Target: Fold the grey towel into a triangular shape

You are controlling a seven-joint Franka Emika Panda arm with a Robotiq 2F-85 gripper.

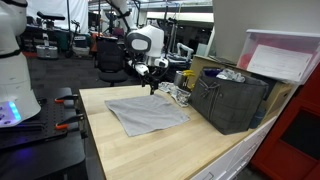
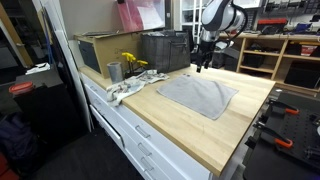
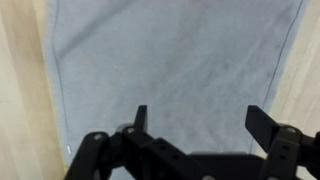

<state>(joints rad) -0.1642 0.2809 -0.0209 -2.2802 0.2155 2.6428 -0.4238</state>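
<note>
The grey towel lies flat and unfolded on the light wooden table. It also shows in an exterior view and fills most of the wrist view. My gripper hangs above the towel's far edge, also seen in an exterior view. In the wrist view the gripper has its two fingers spread wide apart with nothing between them, held above the cloth.
A dark tote bag stands on the table beside the towel, also seen in an exterior view. A metal cup, a yellow item and a crumpled white cloth lie near the table's end. Clamps sit at the opposite edge.
</note>
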